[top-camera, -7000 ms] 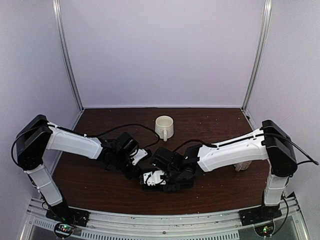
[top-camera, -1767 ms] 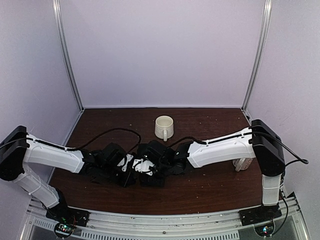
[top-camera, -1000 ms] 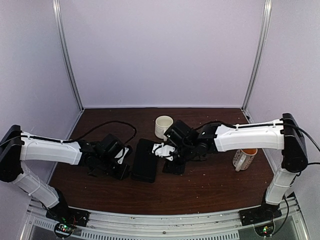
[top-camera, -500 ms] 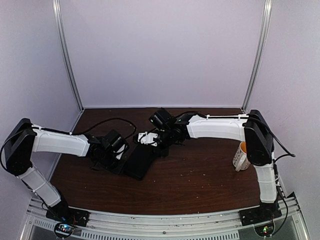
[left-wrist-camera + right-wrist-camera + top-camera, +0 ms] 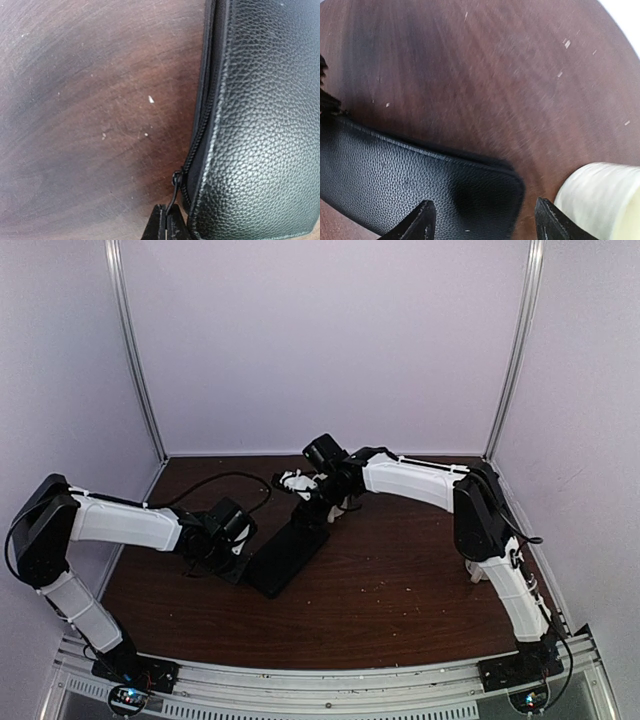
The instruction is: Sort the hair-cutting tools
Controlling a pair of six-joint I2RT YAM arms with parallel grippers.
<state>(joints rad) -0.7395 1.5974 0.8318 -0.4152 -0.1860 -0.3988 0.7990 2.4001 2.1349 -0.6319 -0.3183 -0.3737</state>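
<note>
Since no scissors or clips show in any view, the hair-cutting tools are most likely shut inside the black case (image 5: 290, 550), and getting that case open looks like the step in hand. At the case's near left corner the left gripper (image 5: 167, 227) is clamped tight, apparently pinching the thin zipper pull (image 5: 174, 192) that trails from the slider. To do this well, it should draw the pull along the line of the zip, low and parallel to the case's edge, not upward, so the cord does not slip free. Over the case's far end the right gripper (image 5: 485, 220) hovers with its fingers spread wide, gripping nothing; it would need to press or clamp that end so the case cannot slide with the pull. Just right of that end stands a white mug (image 5: 600, 200), close enough to be knocked. Under the case lies a dark wood-grain table (image 5: 400, 580), flecked with pale crumbs and probably smooth enough to let leather skid. Behind it rise plain lilac walls (image 5: 330, 340) with metal corner posts (image 5: 135, 350).
</note>
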